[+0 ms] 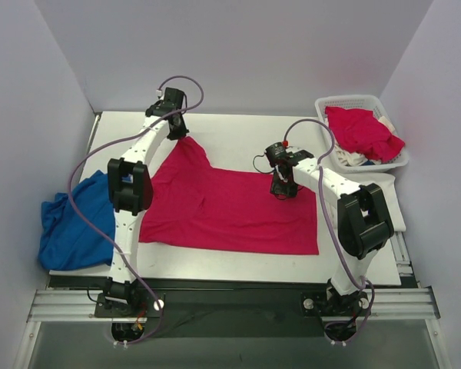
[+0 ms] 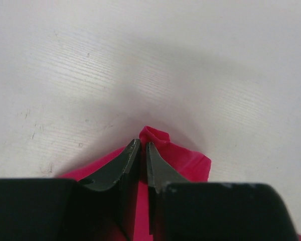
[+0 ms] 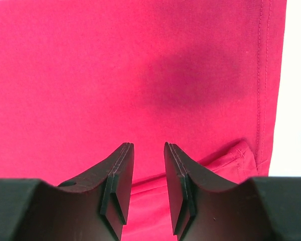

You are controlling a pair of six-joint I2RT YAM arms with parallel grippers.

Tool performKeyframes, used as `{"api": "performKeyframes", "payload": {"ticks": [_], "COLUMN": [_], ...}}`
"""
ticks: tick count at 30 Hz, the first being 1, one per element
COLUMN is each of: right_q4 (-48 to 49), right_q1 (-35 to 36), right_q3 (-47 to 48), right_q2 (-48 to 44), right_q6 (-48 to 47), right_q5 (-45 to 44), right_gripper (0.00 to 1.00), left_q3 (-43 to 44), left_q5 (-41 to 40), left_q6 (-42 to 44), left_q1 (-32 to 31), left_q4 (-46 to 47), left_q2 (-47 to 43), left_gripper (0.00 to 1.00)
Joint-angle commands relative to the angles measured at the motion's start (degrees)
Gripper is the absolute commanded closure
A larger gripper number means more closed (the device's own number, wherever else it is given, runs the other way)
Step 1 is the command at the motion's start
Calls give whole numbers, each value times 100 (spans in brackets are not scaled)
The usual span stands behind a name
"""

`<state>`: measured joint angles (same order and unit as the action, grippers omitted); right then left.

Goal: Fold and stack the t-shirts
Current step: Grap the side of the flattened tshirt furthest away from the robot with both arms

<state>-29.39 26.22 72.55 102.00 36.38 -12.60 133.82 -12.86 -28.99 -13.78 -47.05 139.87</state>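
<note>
A bright pinkish-red t-shirt (image 1: 230, 207) lies spread over the white table (image 1: 238, 265), one corner drawn toward the far left. My left gripper (image 1: 178, 132) sits at that far corner. In the left wrist view the left gripper (image 2: 142, 142) is shut on a bunched tip of the t-shirt (image 2: 185, 160), which pokes out past the fingertips. My right gripper (image 1: 284, 191) hovers at the shirt's far edge, right of centre. In the right wrist view the right gripper (image 3: 148, 145) stands open over the t-shirt (image 3: 115, 60), with nothing between its fingers; a hemmed fold lies just below.
A white lattice basket (image 1: 352, 100) at the far right holds another crumpled red shirt (image 1: 361, 131) and some white cloth (image 1: 352, 159). A blue cloth (image 1: 73, 223) hangs over the table's left edge. Grey walls close in the back and both sides.
</note>
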Motion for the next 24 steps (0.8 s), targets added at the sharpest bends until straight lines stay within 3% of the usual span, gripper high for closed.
{"api": "performKeyframes", "payload": {"ticks": [1, 7, 14, 17, 24], "right_q4": [-278, -287, -296, -313, -331], "right_q1": [-20, -29, -55, -47, -38], "right_q3": [101, 119, 171, 224, 294], "right_q2": [-154, -154, -110, -83, -39], "right_q6": [53, 45, 45, 9, -17], "right_q5": [-190, -217, -225, -208, -190], "right_gripper": [68, 68, 68, 69, 68], "left_q3": [-303, -1118, -2875, -3186, -3222], "left_q5": [100, 179, 275, 161, 530], "left_q6": [139, 210, 350, 307, 113], "left_q1": [16, -11, -107, -72, 86], "left_q4": [345, 319, 837, 995, 1732], "left_q2": [-548, -1110, -2112, -2245, -2052], "left_gripper": [80, 71, 75, 79, 54]}}
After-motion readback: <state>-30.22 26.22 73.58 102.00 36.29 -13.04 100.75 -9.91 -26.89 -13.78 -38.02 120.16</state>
